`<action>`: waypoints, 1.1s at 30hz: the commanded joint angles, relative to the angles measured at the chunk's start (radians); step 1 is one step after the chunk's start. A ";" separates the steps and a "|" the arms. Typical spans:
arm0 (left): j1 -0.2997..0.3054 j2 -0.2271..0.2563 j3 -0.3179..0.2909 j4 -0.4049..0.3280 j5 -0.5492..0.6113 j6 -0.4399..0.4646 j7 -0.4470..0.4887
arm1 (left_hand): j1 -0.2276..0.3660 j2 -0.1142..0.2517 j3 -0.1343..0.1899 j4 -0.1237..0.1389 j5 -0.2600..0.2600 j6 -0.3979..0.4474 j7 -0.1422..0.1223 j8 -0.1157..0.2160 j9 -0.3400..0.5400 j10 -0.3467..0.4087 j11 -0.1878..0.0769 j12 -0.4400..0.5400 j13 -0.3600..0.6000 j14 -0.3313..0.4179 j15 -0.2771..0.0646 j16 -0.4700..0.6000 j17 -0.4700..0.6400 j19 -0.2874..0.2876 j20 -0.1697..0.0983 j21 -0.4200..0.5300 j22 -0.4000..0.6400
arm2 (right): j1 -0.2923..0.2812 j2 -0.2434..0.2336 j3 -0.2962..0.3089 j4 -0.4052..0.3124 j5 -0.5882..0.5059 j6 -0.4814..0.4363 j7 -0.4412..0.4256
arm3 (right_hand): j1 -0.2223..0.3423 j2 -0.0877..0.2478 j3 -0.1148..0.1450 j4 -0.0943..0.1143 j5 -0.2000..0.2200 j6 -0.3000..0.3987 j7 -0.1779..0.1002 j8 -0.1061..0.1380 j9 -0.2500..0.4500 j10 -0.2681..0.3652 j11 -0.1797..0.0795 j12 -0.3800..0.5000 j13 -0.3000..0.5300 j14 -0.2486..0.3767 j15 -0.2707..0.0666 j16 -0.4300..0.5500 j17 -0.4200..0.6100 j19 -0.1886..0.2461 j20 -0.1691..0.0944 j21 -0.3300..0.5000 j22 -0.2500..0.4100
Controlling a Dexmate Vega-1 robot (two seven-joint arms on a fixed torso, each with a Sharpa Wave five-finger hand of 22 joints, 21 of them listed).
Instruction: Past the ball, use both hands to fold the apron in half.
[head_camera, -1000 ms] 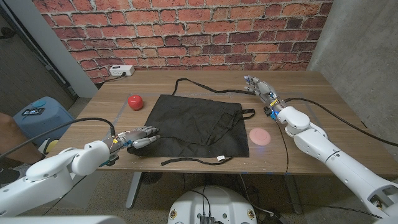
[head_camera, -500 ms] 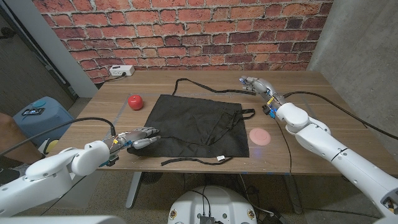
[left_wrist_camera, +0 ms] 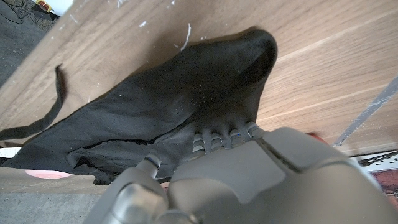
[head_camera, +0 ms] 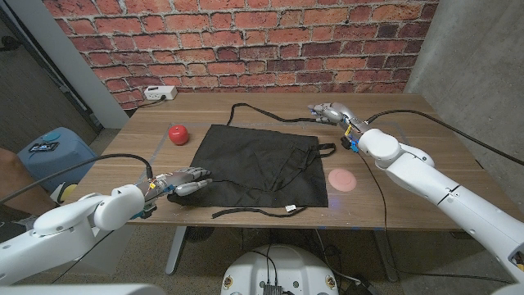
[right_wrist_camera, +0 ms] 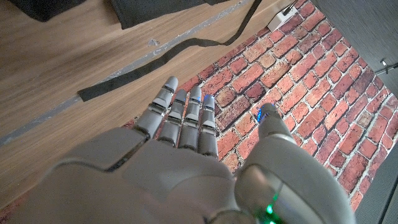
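**A:** Start at the left hand (head_camera: 184,182). What is it doing?

**B:** Its fingers (left_wrist_camera: 211,138) are down on the near left corner of the apron (head_camera: 260,166). In the left wrist view the black cloth bunches up right at the fingertips. I can't tell whether the cloth is actually pinched or only pressed.

**A:** And the right hand (head_camera: 332,113)?

**B:** It holds nothing, fingers partly curled and close together, near the tabletop's far edge. It is just beyond the apron's far right corner and not touching the cloth. One strap (right_wrist_camera: 168,57) runs across the wood ahead of those fingers in the right wrist view.

**A:** So where does the apron lie from each hand?

**B:** It is spread flat in the middle of the tabletop, and its longer side looks to run left to right. From the left hand it stretches away toward the far edge and to the right. From the right hand it lies toward the near edge and to the left. The hands sit at opposite corners, on a diagonal.

**A:** And the ball (head_camera: 178,133)?

**B:** It is red, just off the apron's far left corner, apart from the cloth.

**A:** What does the fold turn on, then?

**B:** I judge the right hand must first get hold of its far corner. The left is already at its own corner.
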 commanded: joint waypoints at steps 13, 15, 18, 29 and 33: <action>-0.020 0.024 0.027 -0.006 -0.019 0.011 0.003 | 0.000 0.005 -0.019 0.000 0.008 0.009 -0.003 0.000 0.002 0.008 -0.002 0.003 0.001 -0.068 -0.001 0.007 0.005 -0.191 -0.004 0.006 0.005 | 0.140 -0.020 -0.112 -0.013 -0.122 -0.201 0.085 | 0.106 -0.066 0.007 -0.006 0.000 0.009 0.003 0.001 0.002 0.044 -0.004 0.011 0.017 0.044 -0.009 -0.004 0.002 0.020 -0.001 -0.004 0.004; -0.022 0.027 0.029 -0.007 -0.020 0.014 0.004 | 0.000 0.006 -0.021 0.000 0.008 0.010 -0.004 0.000 0.002 0.008 -0.002 0.003 0.001 -0.068 -0.001 0.006 0.005 -0.191 -0.004 0.006 0.005 | 0.148 -0.020 -0.118 -0.011 -0.128 -0.212 0.092 | 0.118 -0.075 0.008 -0.005 0.001 0.012 0.002 0.002 0.002 0.050 -0.009 0.014 0.019 0.047 -0.009 -0.005 0.003 0.022 -0.001 -0.004 0.004; -0.024 0.030 0.031 -0.008 -0.024 0.018 0.004 | 0.000 0.007 -0.023 0.000 0.009 0.010 -0.003 -0.001 0.002 0.010 -0.003 0.003 0.001 -0.067 0.000 0.006 0.005 -0.191 -0.004 0.006 0.005 | 0.163 -0.021 -0.126 -0.010 -0.132 -0.239 0.109 | 0.127 -0.080 0.008 -0.004 0.002 0.014 0.003 0.002 0.002 0.055 -0.009 0.016 0.021 0.048 -0.008 -0.006 0.003 0.022 -0.001 -0.005 0.004; -0.015 0.040 0.028 -0.011 -0.032 0.016 0.013 | 0.001 0.011 -0.034 0.000 0.010 0.012 -0.004 -0.001 0.002 0.012 -0.001 0.003 0.001 -0.064 0.000 0.007 0.004 -0.187 -0.004 0.008 0.005 | 0.209 -0.026 -0.166 -0.011 -0.160 -0.330 0.156 | 0.143 -0.092 0.005 0.004 0.004 0.023 0.009 0.002 0.003 0.064 -0.008 0.021 0.026 0.053 -0.007 -0.009 0.005 0.020 0.002 -0.008 0.004; -0.012 0.042 0.027 -0.011 -0.035 0.012 0.014 | 0.001 0.012 -0.037 0.000 0.011 0.012 -0.004 -0.002 0.002 0.013 -0.002 0.003 0.001 -0.064 -0.001 0.006 0.004 -0.187 -0.005 0.008 0.005 | 0.224 -0.029 -0.188 -0.008 -0.180 -0.352 0.170 | 0.152 -0.095 0.004 0.007 0.006 0.030 0.007 0.003 0.003 0.076 -0.014 0.028 0.029 0.064 -0.015 -0.006 0.007 0.021 0.003 -0.008 0.005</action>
